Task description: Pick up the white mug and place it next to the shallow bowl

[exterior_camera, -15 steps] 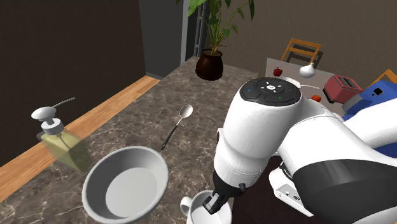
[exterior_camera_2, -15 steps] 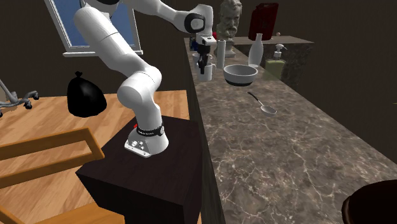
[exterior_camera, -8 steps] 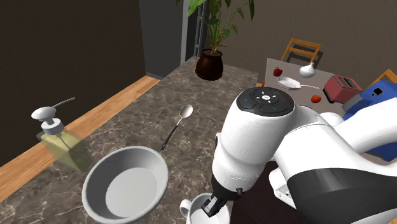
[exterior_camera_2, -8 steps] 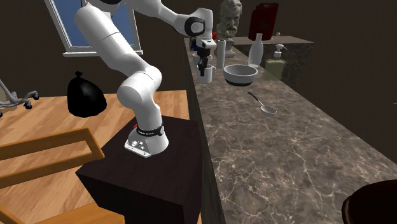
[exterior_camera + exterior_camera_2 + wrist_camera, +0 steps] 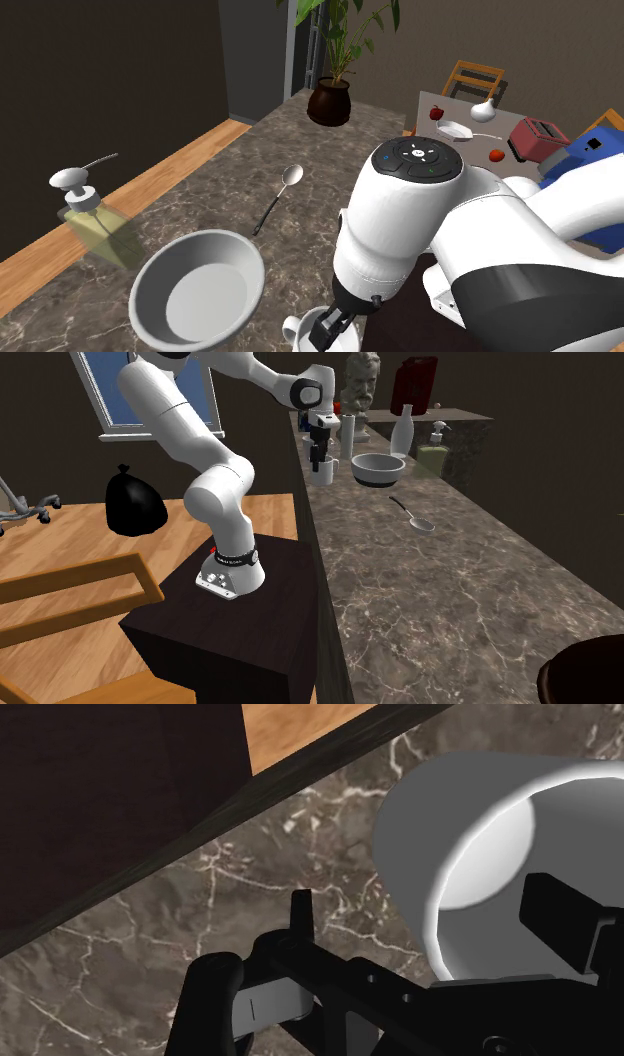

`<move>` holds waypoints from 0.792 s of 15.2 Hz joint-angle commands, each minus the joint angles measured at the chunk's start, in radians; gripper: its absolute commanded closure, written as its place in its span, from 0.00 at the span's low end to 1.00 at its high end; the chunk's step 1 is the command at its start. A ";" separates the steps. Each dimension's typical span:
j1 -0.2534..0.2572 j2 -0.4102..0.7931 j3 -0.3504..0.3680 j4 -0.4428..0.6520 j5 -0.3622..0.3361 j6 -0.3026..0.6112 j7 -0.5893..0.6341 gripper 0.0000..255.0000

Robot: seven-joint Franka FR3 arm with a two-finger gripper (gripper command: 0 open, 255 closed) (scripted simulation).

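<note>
White mug (image 5: 480, 864) stands upright on the marble counter (image 5: 300, 844), its side wall between the fingers (image 5: 560, 916); judged rigid, light, slick, chippable; best hold: pinch across the rim wall; gripper (image 5: 430, 914) spread wide, one finger over the hollow, one outside; nothing clamped yet.

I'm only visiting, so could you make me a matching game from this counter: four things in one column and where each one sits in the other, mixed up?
Things:
1. mug
2. spoon
3. soap dispenser
4. plant

Places:
A. in a dark pot at the counter's far end in the shoulder view
B. at the counter's edge on the arm's side, beside the bowl
C. lying flat between bowl and plant
D. on the side of the bowl away from the mug

Pairs: 1-B, 2-C, 3-D, 4-A
</note>
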 commanded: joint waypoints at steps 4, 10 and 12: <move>0.019 -0.044 -0.079 0.086 -0.024 -0.136 0.001 0.00; 0.019 -0.044 -0.079 0.086 -0.024 -0.136 0.001 0.00; 0.019 -0.044 -0.079 0.086 -0.024 -0.136 0.001 0.00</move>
